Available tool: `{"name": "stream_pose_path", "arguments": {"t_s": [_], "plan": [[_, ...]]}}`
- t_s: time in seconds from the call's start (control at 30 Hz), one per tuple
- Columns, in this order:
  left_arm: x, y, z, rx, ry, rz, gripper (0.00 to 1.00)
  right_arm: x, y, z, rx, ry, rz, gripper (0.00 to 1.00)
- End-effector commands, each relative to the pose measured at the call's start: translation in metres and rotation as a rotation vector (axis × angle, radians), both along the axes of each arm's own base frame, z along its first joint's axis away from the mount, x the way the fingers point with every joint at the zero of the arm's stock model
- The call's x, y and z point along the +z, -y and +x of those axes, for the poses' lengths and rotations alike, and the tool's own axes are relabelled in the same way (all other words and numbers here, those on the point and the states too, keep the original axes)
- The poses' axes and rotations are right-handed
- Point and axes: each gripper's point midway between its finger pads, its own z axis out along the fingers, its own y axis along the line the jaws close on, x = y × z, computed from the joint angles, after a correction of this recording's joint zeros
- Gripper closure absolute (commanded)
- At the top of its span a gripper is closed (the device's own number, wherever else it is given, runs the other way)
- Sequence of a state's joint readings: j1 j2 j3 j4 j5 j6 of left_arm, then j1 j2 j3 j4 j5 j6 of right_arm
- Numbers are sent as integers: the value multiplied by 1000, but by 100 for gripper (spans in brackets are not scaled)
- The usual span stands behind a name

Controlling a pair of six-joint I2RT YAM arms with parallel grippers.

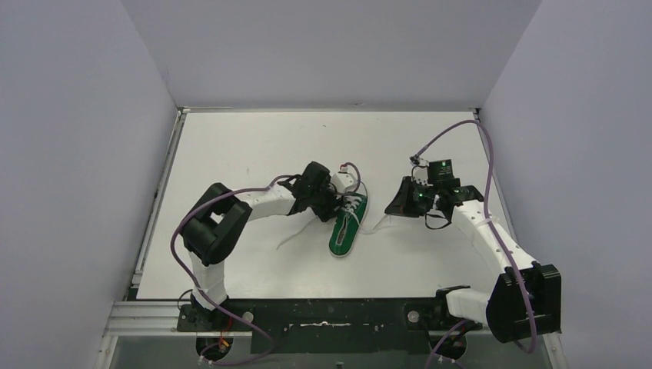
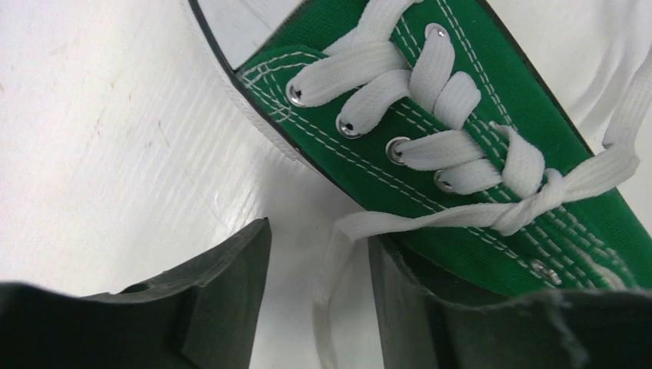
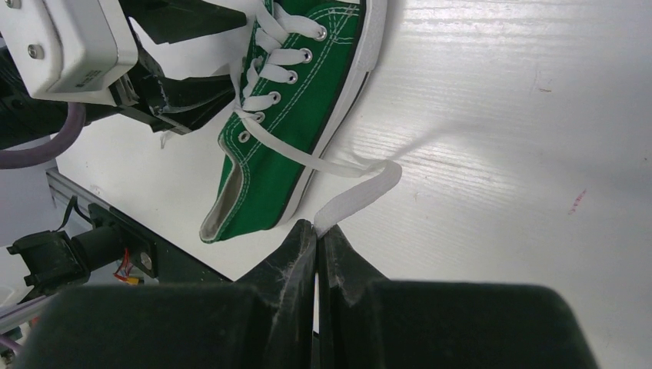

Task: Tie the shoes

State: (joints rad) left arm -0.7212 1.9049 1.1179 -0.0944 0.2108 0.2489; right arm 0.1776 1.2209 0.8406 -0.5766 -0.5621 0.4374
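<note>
The right gripper [image 3: 316,227] is pressed together on a white lace end [image 3: 357,192]. The left gripper [image 2: 319,234] stands apart, the other lace [image 2: 328,261] hanging between its fingers, beside the green shoe [image 1: 345,227] lying mid-surface [image 1: 254,146].

Small green canvas low-top sneaker [image 1: 346,229] with white sole rim, standing on its sole mid-desk [image 1: 254,154], toe pointing away. White laces [image 2: 430,77] threaded up the eyelets, crossed once near the top, ends trailing to either side.
</note>
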Motion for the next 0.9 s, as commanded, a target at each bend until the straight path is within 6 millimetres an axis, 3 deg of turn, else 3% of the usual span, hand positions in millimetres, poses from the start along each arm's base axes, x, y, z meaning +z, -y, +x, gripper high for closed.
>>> {"name": "stream_pose_path", "arguments": {"t_s": [0.0,0.13,0.3,0.37,0.5,0.6,0.7,0.8,0.87], "plan": [[-30,-4,-12,-5,-16,26,50,21,-4,4,1,62,28,100],[-39,-4,-17,-30,0,65,56,22,-4,3,5,60,27,100],[-34,-3,-10,6,46,70,100,25,-5,5,5,61,24,100],[-23,-9,-8,48,62,72,100,28,-3,6,2,69,19,100],[19,-14,-11,88,62,-6,100,41,10,10,-4,92,-62,100],[55,-4,-17,78,60,-99,100,53,22,15,-44,78,-112,100],[85,11,-20,81,50,-218,100,68,14,26,-63,76,-41,100],[92,23,-23,68,15,-273,100,67,7,35,-47,45,-4,100],[90,32,-28,48,-27,-294,100,55,7,41,-29,0,-22,100]]}}
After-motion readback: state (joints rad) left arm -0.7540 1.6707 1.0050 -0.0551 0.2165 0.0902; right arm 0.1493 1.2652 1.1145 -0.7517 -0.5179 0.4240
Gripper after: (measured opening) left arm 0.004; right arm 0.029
